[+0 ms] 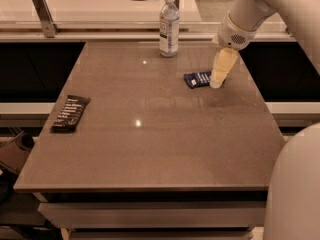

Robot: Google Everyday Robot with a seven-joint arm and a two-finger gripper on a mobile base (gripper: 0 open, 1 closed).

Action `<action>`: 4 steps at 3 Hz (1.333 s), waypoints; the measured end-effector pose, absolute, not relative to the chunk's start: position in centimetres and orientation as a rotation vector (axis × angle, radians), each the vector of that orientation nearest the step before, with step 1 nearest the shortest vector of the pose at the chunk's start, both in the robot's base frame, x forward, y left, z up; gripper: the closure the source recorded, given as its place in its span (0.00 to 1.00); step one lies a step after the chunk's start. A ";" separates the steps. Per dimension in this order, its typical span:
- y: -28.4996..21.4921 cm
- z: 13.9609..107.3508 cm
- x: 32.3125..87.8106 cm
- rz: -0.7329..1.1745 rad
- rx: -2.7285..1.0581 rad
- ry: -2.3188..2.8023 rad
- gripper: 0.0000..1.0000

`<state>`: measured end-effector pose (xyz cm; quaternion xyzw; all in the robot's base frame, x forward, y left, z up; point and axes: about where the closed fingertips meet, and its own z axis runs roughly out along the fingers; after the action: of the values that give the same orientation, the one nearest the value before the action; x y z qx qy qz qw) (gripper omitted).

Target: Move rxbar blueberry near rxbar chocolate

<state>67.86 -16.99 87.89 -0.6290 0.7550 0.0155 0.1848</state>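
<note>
- Bench (150,159), near edge: bare brown top; part of the robot's pale body crowds the lower right corner.
- Left side, mid-depth: rxbar chocolate (70,113) lies flat by the left edge. Black wrapper, rows of white lettering.
- Right side, farther back: rxbar blueberry (196,79) lies flat on the bench, well apart from the chocolate bar. Small navy wrapper, white print, crimped ends, slightly askew.
- Gripper (216,83) hangs down from the arm, its tip at the blue bar's right end. Cannot tell whether it has closed on the bar or is merely poised there.
- Progress, as judged: the bar is not yet lifted or carried. The grasp (if not yet made), the haul leftward across the bench and the set-down are left.
- Far edge: a clear water bottle (169,26) stands upright.
</note>
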 end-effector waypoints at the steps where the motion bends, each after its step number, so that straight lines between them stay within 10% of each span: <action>1: -16.9 87.7 67.9 0.048 -1.775 2.130 0.00; 4: -14.5 82.2 69.5 0.090 -1.880 2.202 0.00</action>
<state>69.46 -14.50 82.19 -0.6442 0.7545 0.0307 0.1218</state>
